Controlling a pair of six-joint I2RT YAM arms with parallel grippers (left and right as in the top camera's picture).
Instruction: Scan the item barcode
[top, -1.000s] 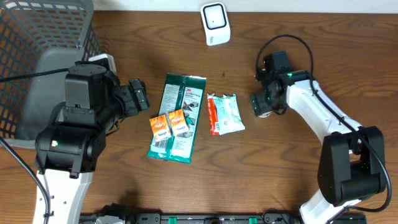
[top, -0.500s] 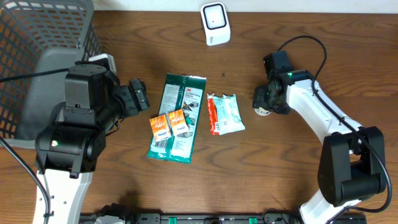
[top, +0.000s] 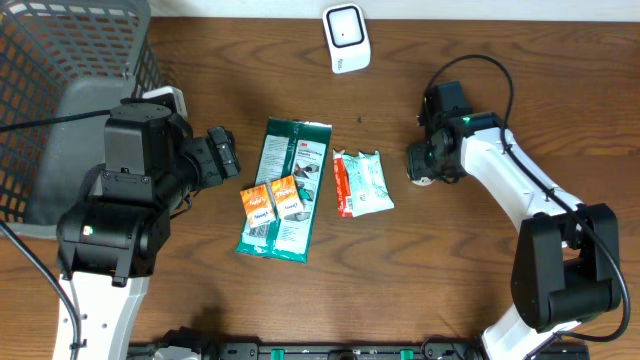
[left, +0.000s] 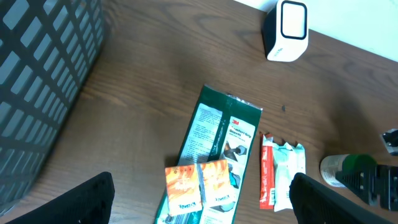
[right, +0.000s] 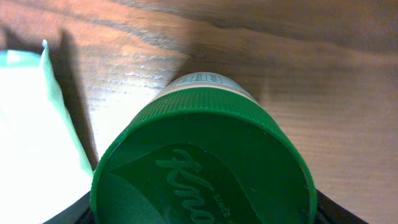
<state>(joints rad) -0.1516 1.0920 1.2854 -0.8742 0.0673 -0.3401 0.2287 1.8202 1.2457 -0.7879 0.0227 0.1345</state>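
Note:
A bottle with a green ribbed lid (right: 205, 168) fills the right wrist view, standing upright on the wood. My right gripper (right: 199, 214) is shut on it, with a dark finger pressed to each side of the lid. From overhead, the right gripper (top: 425, 163) covers most of the bottle (top: 421, 178), right of the packets. The white barcode scanner (top: 346, 38) stands at the table's far edge, also visible as the scanner (left: 286, 30) in the left wrist view. My left gripper (top: 222, 155) hangs open and empty left of the packets.
A long green packet (top: 285, 190) lies mid-table with two orange sachets (top: 272, 200) on it. A red-and-white packet (top: 362, 183) lies between it and the bottle. A grey mesh basket (top: 60, 60) stands at the far left.
The right jaws have closed in onto the bottle's lid, and the right wrist shifted slightly. The left arm and the packets have not moved.

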